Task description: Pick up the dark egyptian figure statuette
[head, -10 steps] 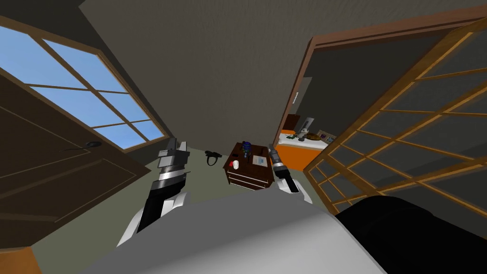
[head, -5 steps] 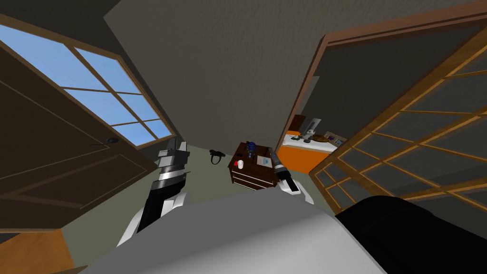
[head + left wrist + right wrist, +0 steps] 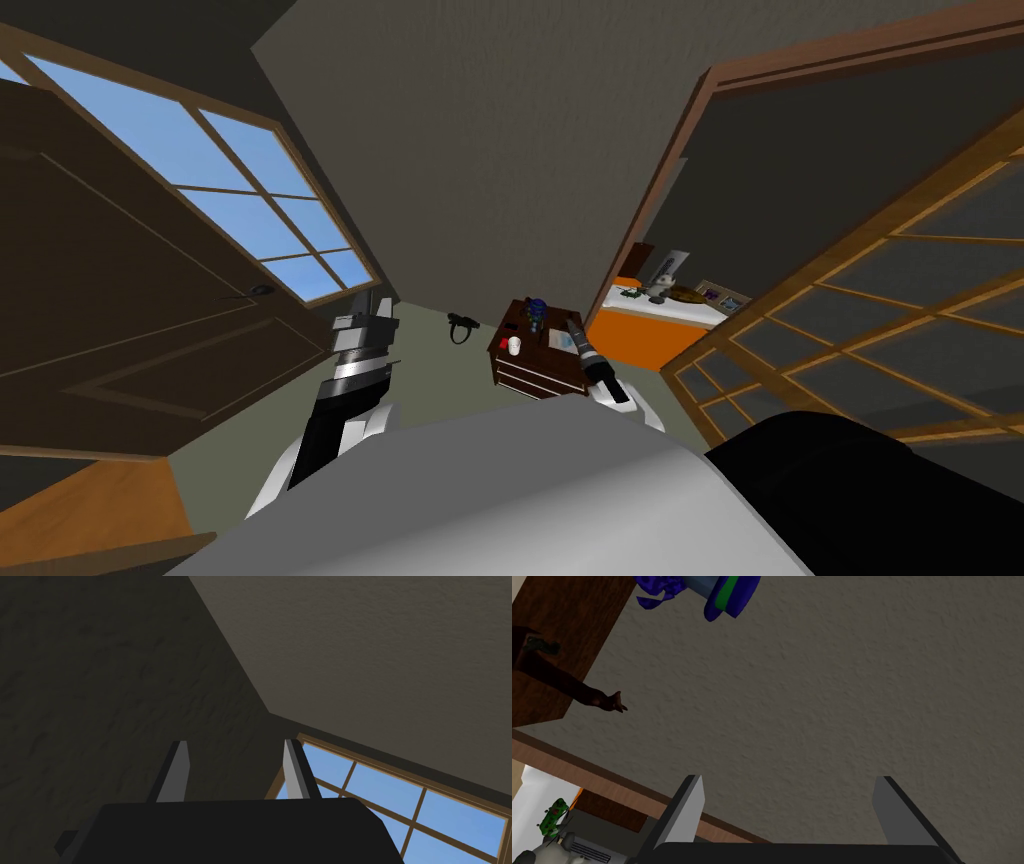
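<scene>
The dark statuette [image 3: 572,685] stands on the brown top of a small nightstand [image 3: 567,621], one outstretched arm reaching past the edge. It is well off to the side of my right gripper [image 3: 789,778], whose fingers stand wide open with nothing between them. In the head view that gripper [image 3: 572,322] hovers over the right part of the nightstand [image 3: 525,372]. My left gripper [image 3: 376,305] is raised to the left of the nightstand, and its fingers [image 3: 176,771] are apart and empty.
On the nightstand are a blue vase [image 3: 537,308], a white cup [image 3: 514,345] and a pale sheet [image 3: 561,342]. A black object [image 3: 460,326] lies on the floor beside it. A dark door [image 3: 120,330] is at left, a lattice door [image 3: 860,330] at right, and an orange counter [image 3: 640,338] beyond.
The whole head view has slid right, so I have turned left. The nightstand sits a little further right in view. Only my left arm keeps the same pose.
</scene>
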`<state>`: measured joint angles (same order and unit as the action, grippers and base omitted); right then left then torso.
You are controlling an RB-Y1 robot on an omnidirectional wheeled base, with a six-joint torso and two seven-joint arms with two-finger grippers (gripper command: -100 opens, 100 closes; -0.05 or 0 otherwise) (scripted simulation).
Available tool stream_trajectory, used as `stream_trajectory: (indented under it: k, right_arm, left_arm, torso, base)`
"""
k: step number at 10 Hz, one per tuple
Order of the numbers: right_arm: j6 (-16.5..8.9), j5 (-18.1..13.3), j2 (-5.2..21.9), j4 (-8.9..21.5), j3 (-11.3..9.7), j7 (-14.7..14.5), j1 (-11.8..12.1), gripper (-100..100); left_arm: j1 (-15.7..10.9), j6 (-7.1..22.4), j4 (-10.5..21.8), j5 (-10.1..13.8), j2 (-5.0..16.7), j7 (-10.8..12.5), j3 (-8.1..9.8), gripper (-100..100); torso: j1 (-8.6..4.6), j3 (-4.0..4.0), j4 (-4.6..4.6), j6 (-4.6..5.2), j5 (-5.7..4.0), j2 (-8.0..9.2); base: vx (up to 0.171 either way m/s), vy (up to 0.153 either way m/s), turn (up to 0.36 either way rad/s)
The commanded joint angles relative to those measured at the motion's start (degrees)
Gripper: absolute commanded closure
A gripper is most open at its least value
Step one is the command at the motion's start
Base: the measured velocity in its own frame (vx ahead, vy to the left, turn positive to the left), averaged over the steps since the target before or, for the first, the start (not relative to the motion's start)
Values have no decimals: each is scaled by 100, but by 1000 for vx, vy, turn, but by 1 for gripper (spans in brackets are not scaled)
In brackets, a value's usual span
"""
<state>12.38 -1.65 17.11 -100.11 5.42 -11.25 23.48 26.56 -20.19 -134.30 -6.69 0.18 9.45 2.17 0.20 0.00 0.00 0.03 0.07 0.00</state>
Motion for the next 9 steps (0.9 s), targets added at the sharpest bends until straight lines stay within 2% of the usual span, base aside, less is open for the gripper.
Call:
stream_trajectory:
  k: [1, 4, 7, 8, 9]
  right_arm:
    - [-107, -57, 125, 286, 42, -38, -75, -100]
    - [-372, -190, 321, 764, 86, -149, -149, -100]
    - [-501, -260, 419, 1175, 99, -213, -189, -100]
    - [-625, -333, 516, 1433, 107, -282, -230, -100]
    - [-625, -333, 516, 1447, 107, -282, -230, -100]
  left_arm:
    - [0, 0, 0, 0, 0, 0, 0, 0]
    - [0, 0, 0, 0, 0, 0, 0, 0]
    - [0, 0, 0, 0, 0, 0, 0, 0]
    - [0, 0, 0, 0, 0, 0, 0, 0]
    - [0, 0, 0, 0, 0, 0, 0, 0]
  torso:
    - [0, 0, 0, 0, 0, 0]
    - [18, -5, -2, 0, 4, -9]
    - [8, -5, -2, -2, 1, -9]
    - [5, -4, -2, 0, 1, -6]
    - [10, -4, -1, -2, 2, -7]
  base:
    - [18, 68, 127]
    - [40, 111, 103]
    - [36, 74, 77]
    - [36, 85, 111]
    - [34, 67, 50]
